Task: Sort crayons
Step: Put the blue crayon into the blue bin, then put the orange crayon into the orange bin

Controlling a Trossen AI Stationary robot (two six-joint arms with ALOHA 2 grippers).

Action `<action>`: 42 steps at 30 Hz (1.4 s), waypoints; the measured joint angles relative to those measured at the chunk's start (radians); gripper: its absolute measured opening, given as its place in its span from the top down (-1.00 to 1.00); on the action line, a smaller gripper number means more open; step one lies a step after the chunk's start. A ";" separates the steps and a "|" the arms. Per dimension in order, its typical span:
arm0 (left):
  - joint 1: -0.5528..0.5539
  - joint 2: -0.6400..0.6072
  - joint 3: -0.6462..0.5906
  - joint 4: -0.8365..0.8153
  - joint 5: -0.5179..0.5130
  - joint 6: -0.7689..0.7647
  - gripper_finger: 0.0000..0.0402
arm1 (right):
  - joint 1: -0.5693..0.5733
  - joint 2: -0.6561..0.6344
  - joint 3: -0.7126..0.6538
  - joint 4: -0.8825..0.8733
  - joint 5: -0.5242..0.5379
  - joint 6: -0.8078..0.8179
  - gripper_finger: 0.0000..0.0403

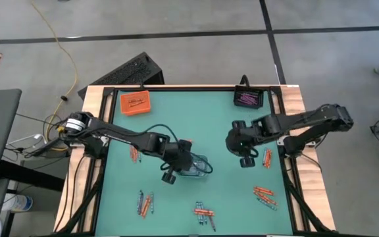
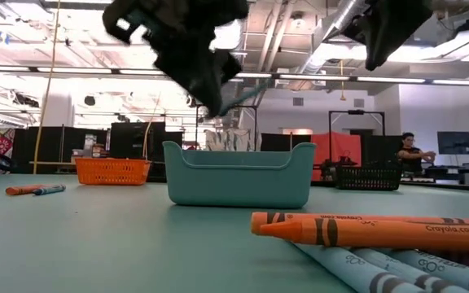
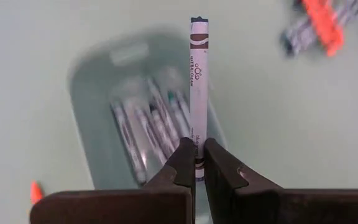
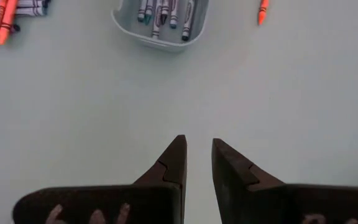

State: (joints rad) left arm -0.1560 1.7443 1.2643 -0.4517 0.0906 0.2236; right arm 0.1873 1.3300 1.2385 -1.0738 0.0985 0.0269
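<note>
Green surface in open workshop, left tool clamped on grey-blue crayon above teal tray, right tool slightly parted, empty

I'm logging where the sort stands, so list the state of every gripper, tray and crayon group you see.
left gripper: shut on a grey-blue crayon, above the teal tray.
right gripper: slightly open, empty, above bare table.
teal tray: holds several grey-blue crayons.
orange tray: holds orange-red crayons.
black tray: holds purple-pink crayons.
loose crayons: lying in small mixed piles on the table.
</note>
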 joint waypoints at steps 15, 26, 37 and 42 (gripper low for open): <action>0.050 0.074 -0.001 -0.024 -0.050 -0.051 0.78 | 0.233 0.000 -0.173 -0.053 0.125 0.370 0.66; 0.049 0.076 -0.001 -0.054 -0.050 -0.011 0.53 | 0.398 0.000 -0.344 0.033 0.030 0.658 0.66; 0.019 0.072 -0.001 -0.051 0.010 0.109 0.45 | 0.682 0.000 -0.411 0.219 0.032 1.039 0.66; -0.024 0.071 -0.001 -0.012 0.004 0.213 0.45 | 0.772 0.039 -0.413 0.212 0.034 1.188 0.67</action>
State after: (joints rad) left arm -0.1801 1.8153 1.2629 -0.4633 0.0946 0.4362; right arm 0.9596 1.3692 0.8257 -0.8620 0.1326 1.2153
